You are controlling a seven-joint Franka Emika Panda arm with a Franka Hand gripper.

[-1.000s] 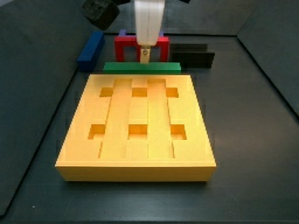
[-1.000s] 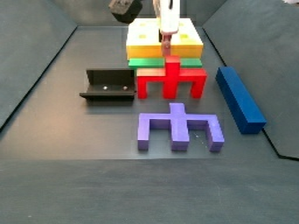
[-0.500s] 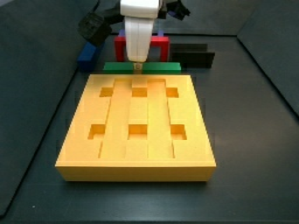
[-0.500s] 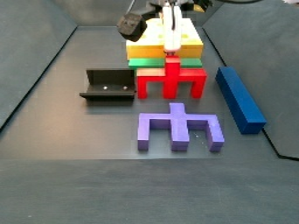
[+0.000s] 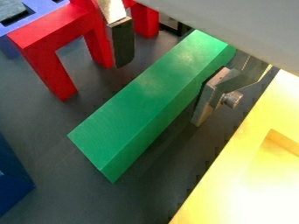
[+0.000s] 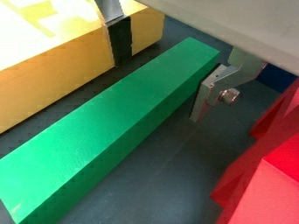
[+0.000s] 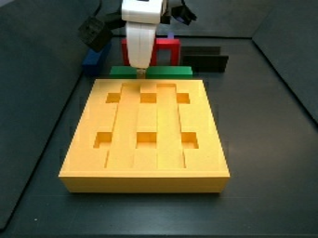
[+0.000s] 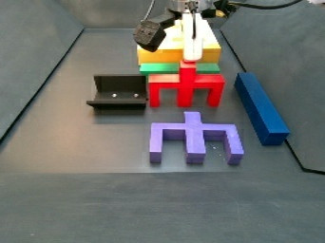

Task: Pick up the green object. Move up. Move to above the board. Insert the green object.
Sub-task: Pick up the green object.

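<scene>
The green object lies flat on the dark floor between the board and a red piece. Both side views show it as a green strip against the board's edge. My gripper is open and straddles the bar near its middle. One finger with its dark pad stands a little off one long side, and the silver finger sits close to the opposite side. In both side views the gripper is down at the bar.
The red piece stands right behind the green bar, away from the board. A blue bar, a purple piece and the black fixture lie beyond it. Dark walls ring the floor.
The gripper has come down and shifted slightly sideways over the green bar, its fingers now on either side of it. The pieces have not moved.
</scene>
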